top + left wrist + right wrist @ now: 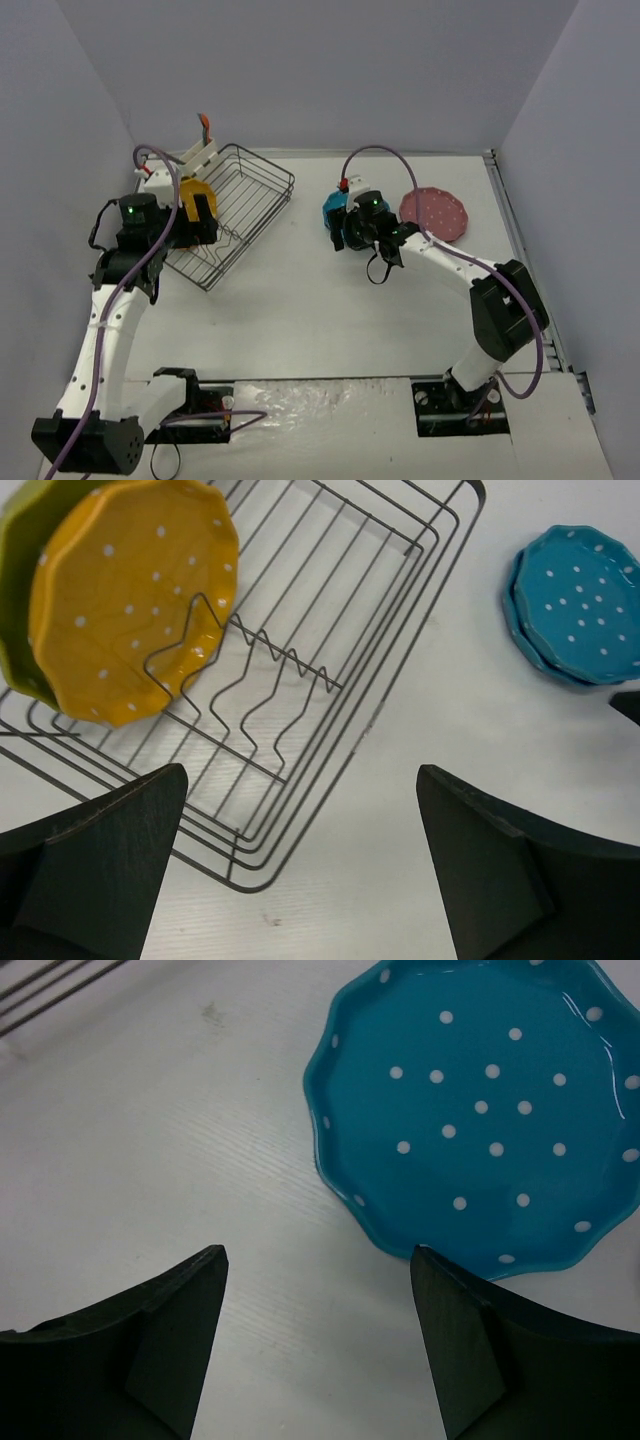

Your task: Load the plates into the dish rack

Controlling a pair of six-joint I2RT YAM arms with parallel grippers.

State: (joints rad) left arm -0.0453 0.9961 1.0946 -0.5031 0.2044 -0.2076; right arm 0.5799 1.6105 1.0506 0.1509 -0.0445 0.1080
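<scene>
Plates of dotted, scalloped plastic: the yellow plate (130,600) and green plate (18,550) stand propped by the dark wire dish rack (250,236) dividers, with the left gripper (300,775) spread empty nearby. The right gripper (318,1255), also spread, hovers beside the flat-lying teal plate (480,1110), presumably to grasp it.

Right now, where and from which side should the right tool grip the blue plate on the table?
Take the blue plate by its wavy rim, at the edge nearest the right tool, coming low from that side. It lies flat, face up, so probably only the raised rim offers a hold.
</scene>
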